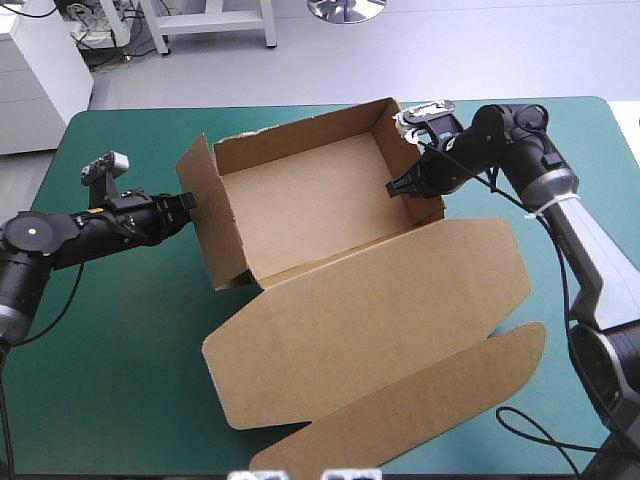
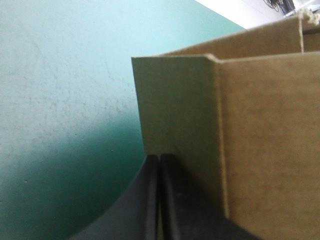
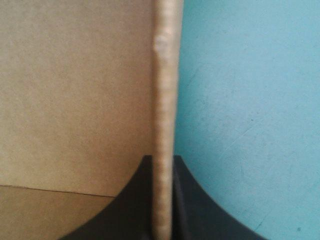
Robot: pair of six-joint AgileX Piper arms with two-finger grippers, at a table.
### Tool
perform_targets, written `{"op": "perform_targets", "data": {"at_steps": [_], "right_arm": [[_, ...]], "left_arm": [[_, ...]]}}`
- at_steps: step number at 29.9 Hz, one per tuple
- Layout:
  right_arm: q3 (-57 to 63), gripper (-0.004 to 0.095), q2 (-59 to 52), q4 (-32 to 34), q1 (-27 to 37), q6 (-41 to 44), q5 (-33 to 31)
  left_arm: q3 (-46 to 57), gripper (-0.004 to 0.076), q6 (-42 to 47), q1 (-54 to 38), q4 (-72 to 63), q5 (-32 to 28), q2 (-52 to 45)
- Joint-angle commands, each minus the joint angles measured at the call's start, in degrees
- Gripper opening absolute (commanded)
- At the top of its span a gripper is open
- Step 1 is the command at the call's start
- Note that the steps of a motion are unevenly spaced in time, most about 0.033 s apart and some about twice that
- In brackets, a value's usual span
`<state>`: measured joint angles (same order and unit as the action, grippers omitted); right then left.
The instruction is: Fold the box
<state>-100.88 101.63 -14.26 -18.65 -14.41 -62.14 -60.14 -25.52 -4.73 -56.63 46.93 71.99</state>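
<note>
High view: we see left fingers (image 1: 187, 203) shut against box (image 1: 310, 200) left flap, right fingers (image 1: 394, 187) on right wall; lid (image 1: 380, 310) flat on teal-green surface (image 1: 110, 340).

The left gripper (image 2: 159, 159) has its black fingers pressed together into one point, with no board between them. The tip sits right at the near edge of a flap (image 2: 175, 105) on the brown box (image 2: 265, 140). The box wall stretches ahead and to one side of the gripper, and the bare teal-green cover (image 2: 65, 100) lies on the other side.
</note>
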Motion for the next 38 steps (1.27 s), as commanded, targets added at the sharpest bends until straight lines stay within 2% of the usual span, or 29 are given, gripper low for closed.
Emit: {"op": "perform_targets", "data": {"at_steps": [1, 4, 9, 17, 19, 22, 27, 29, 38], "right_arm": [[-1.6, -0.0013, -2.9, -2.0, -0.1, 0.6, 2.7], [-1.6, -0.0013, -2.9, -2.0, -0.1, 0.6, 2.7], [-1.6, -0.0013, -2.9, -2.0, -0.1, 0.6, 2.6], [-1.6, -0.0013, -2.9, -1.4, -0.6, 0.5, 2.5], [-1.6, -0.0013, -2.9, -1.0, -0.8, 0.5, 2.5], [-1.6, -0.0013, -2.9, 0.4, -1.2, 0.8, 2.3], [-1.6, -0.0013, -2.9, 1.0, -1.2, 1.1, 1.9], [-1.6, -0.0013, -2.9, 1.3, -1.2, 1.3, 1.9], [-1.6, -0.0013, -2.9, 2.9, -1.2, 2.1, 1.9]], "left_arm": [[-1.7, -0.0010, 2.7, 2.9, -0.1, -2.8, -1.5], [-1.7, -0.0010, 6.3, 6.2, 4.1, -5.9, -1.5], [-1.7, -0.0010, 6.5, 10.3, 3.8, -11.4, -1.5], [-1.7, -0.0001, 5.3, 11.2, 3.8, -12.5, -1.4], [-1.7, 0.0033, 3.8, 11.2, 3.8, -12.2, -1.4], [-1.7, 0.0149, 2.9, 11.2, 3.6, -11.4, -1.4], [-1.7, 0.0445, 3.0, 11.1, 1.9, -11.4, -1.4], [-1.7, 0.0508, 3.0, 11.1, -0.2, -11.4, -1.4], [-1.7, 0.0516, 3.0, 11.1, -2.2, -10.8, -1.7]]}}
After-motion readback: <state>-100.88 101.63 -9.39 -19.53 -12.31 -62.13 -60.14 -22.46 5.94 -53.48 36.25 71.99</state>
